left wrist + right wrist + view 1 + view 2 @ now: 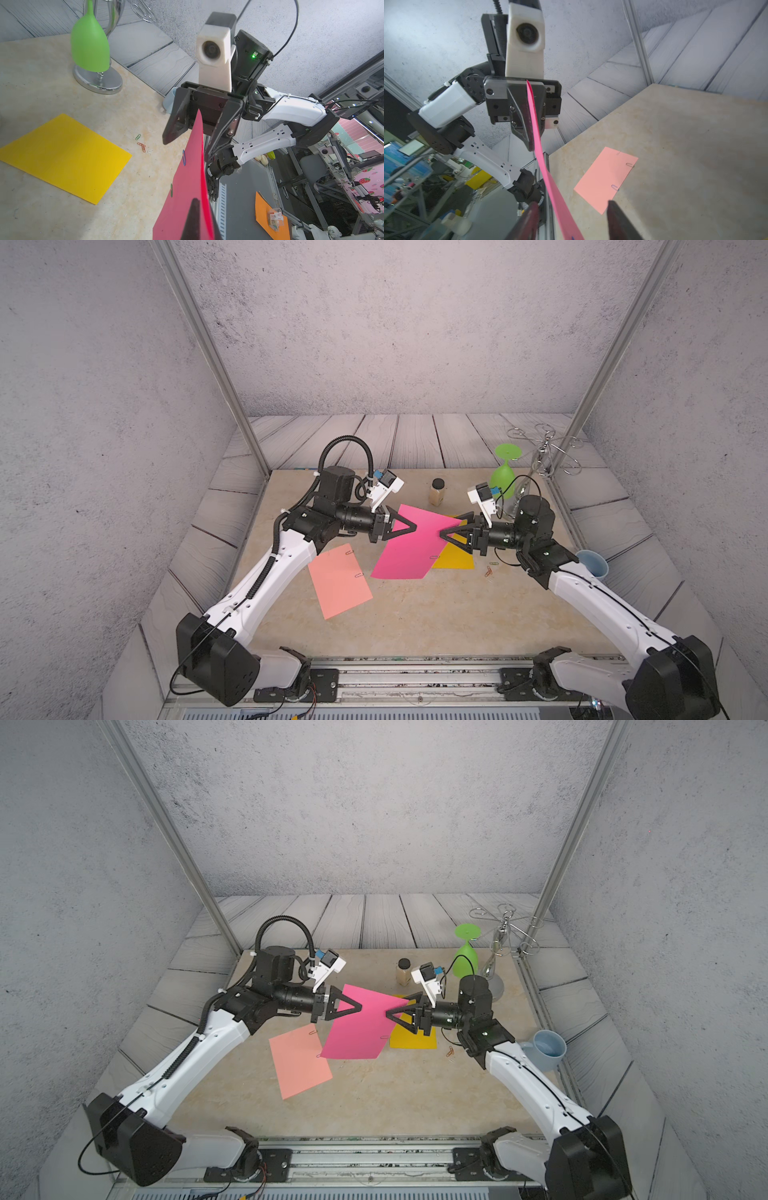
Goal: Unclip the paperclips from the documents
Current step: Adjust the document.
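Left gripper point(414, 527): jaws closed flat on the magenta sheet point(409, 558) near its raised far edge. In both top views I see the sheet held up off the table point(415, 622) at a slant.

Right gripper point(442, 535): jaws parted, with one finger point(527, 222) on each side of the same sheet's opposite edge. From its wrist view I see a gap between each finger and the paper, so it has hold of nothing.

Clips on the magenta sheet: a blue clip point(184, 158) and a green clip point(171, 190), both on one long edge, seen from the left wrist view.

Salmon sheet point(338, 587): flat on the table on my left arm's side, near the magenta sheet's lower corner. At least two small clips point(629, 164) sit on its edges, and I cannot tell their colours.

Yellow sheet point(457, 562): flat on the table below the right gripper, partly hidden by the magenta sheet.

Loose clips point(143, 146): a small cluster of green, orange and silver on bare table, near the yellow sheet and towards the right arm.

Other items: an upturned green glass point(503, 479) on a chrome rack point(544, 452) and a small jar point(436, 491), all at the far side. A blue cup point(592, 564) sits beside the right arm.
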You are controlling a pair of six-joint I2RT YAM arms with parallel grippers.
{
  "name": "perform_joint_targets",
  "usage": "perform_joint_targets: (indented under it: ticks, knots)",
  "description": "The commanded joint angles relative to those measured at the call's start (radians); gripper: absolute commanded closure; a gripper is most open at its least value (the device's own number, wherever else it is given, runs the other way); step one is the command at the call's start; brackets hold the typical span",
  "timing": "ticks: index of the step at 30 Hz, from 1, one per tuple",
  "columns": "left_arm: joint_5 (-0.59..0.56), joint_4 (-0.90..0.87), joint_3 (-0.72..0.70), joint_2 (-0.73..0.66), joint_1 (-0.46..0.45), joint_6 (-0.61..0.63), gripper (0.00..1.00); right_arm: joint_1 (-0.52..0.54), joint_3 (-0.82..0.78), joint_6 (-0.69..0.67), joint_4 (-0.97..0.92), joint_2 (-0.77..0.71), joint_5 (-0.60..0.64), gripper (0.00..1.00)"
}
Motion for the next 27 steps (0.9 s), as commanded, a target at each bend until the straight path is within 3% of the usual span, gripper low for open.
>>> perform_joint_targets:
  ticks: [1,13,18,23,27]
  knots:
    - [0.034,0.049,-0.009,0.013,-0.003,-0.018,1.0,0.009,-0.01,0.074,0.117,0.015,-0.033,0.59]
    - [0.007,0.023,-0.016,0.01,-0.002,0.014,1.0,0.01,-0.001,0.077,0.093,0.002,-0.058,0.98]
    - [-0.024,-0.002,-0.016,0.006,-0.003,0.028,1.0,0.01,0.013,0.073,0.067,0.004,-0.061,1.0]
    - [-0.033,-0.026,-0.022,0.01,0.0,0.037,0.74,0.009,0.061,0.017,-0.038,-0.004,-0.057,1.0]
    - [-0.028,-0.027,-0.039,0.013,-0.002,0.039,0.67,0.008,0.098,-0.03,-0.118,-0.007,-0.06,1.0]
